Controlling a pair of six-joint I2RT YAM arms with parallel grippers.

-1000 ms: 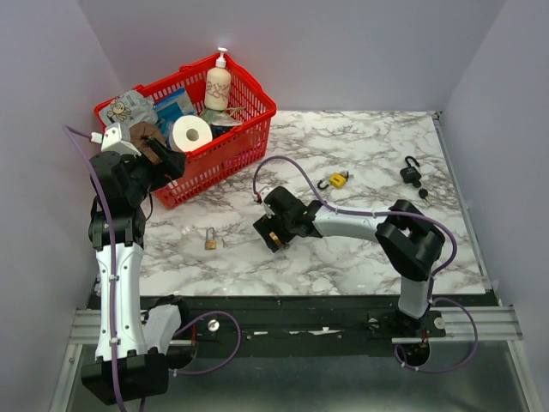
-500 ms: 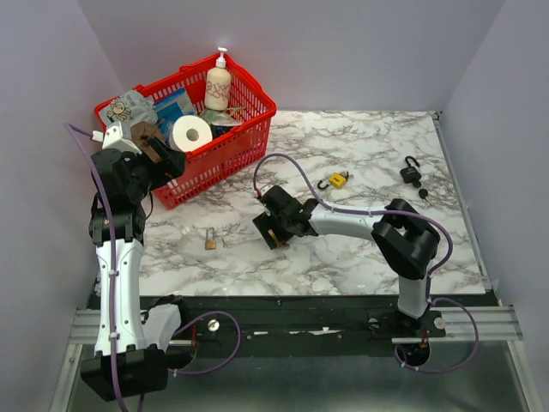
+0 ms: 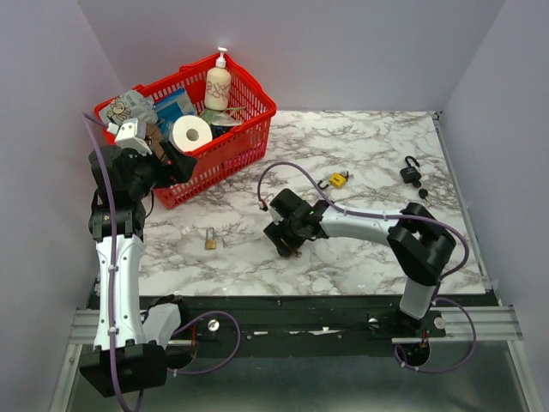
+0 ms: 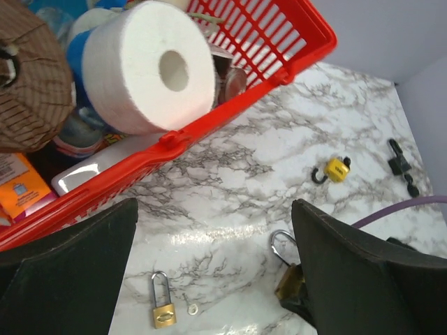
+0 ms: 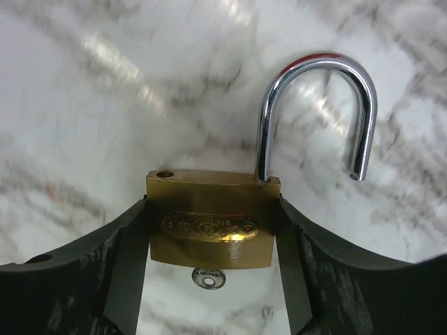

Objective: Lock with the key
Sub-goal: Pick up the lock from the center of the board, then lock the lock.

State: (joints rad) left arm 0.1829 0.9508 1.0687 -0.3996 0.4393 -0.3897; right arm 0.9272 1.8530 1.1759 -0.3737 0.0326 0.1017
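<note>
A brass padlock (image 5: 209, 209) with its steel shackle (image 5: 314, 112) swung open lies on the marble between my right gripper's (image 5: 211, 234) fingers. Both pads touch the sides of its body. A small key head (image 5: 208, 278) shows just under the lock's bottom edge. In the top view the right gripper (image 3: 287, 236) sits low over the table's middle and hides the lock. The left wrist view shows that same padlock (image 4: 290, 279) beside the dark right gripper. My left gripper (image 3: 167, 159) hangs open in the air near the basket's front wall, holding nothing.
A red basket (image 3: 225, 142) with a toilet roll (image 3: 190, 133) and a soap bottle (image 3: 218, 84) stands at the back left. A small brass padlock (image 3: 210, 240) with a loose key (image 4: 191, 307) lies left of centre. A yellow padlock (image 3: 337, 180) and a black padlock (image 3: 411, 174) lie further right.
The right gripper's fingers have closed in onto the brass padlock's sides and the arm shifted slightly right. The left wrist has turned and moved a little right beside the basket.
</note>
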